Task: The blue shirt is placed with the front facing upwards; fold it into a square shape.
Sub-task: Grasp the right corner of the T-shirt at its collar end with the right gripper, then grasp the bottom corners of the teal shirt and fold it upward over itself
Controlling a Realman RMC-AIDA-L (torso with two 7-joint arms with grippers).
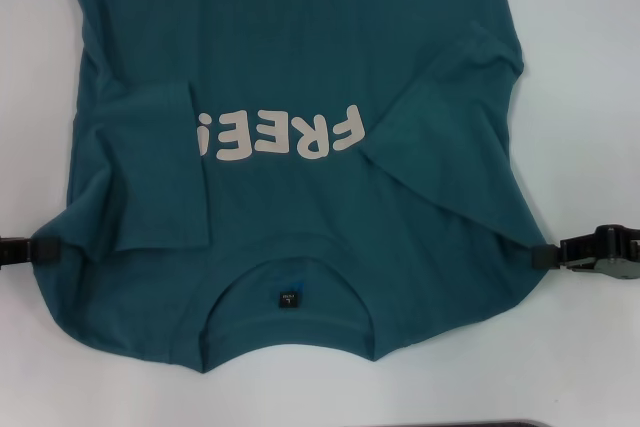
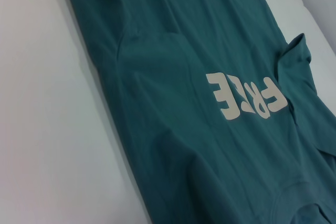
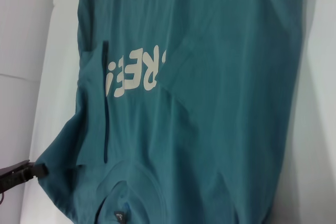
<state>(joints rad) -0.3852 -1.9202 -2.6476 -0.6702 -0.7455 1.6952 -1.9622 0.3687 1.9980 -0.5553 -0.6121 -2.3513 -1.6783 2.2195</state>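
The blue shirt lies front up on the white table, its collar and small dark neck label nearest me, and the pale "FREE" lettering reads upside down. Both sleeves are folded inward over the chest, the left sleeve and the right sleeve. My left gripper is shut on the left shoulder corner, which is drawn to a point. At the opposite shoulder edge my right gripper is closing on the cloth. The wrist views show the shirt and the left gripper.
The white table shows bare on both sides of the shirt and in front of the collar. A dark strip runs along the near edge. The shirt's hem runs out of view at the far end.
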